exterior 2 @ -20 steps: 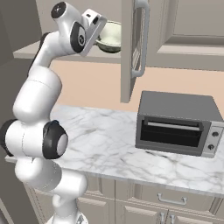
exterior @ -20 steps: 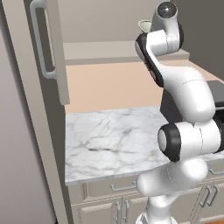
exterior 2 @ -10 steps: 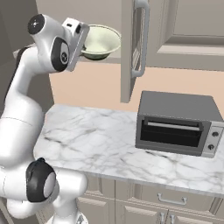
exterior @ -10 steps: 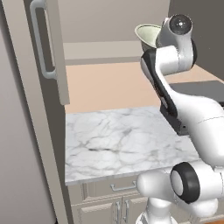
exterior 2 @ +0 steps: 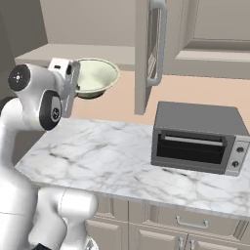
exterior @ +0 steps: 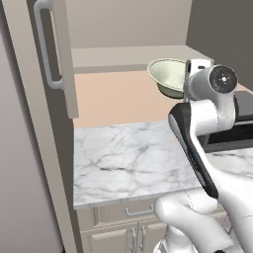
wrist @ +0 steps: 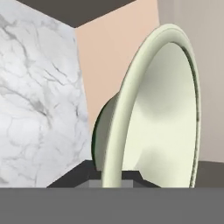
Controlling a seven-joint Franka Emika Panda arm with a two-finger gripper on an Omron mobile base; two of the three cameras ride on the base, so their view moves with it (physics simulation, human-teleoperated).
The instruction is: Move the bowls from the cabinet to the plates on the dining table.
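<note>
Your end effector [exterior 2: 74, 78] was clamped on the rim of the bowl [exterior 2: 96, 76], held aloft over the marble surface [exterior 2: 127, 156], left of the open cabinet door [exterior 2: 149, 49]; the bowl jutted rightward, mouth up.

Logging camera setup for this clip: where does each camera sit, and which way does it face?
Left base view: behind-left of the arm, facing the marble counter and held bowl.
Right base view: behind-right, facing the counter, toaster oven, cabinet door; arm at left.
Hand view: on the hand, along the end effector, at the bowl's rim.
All share the bowl.
</note>
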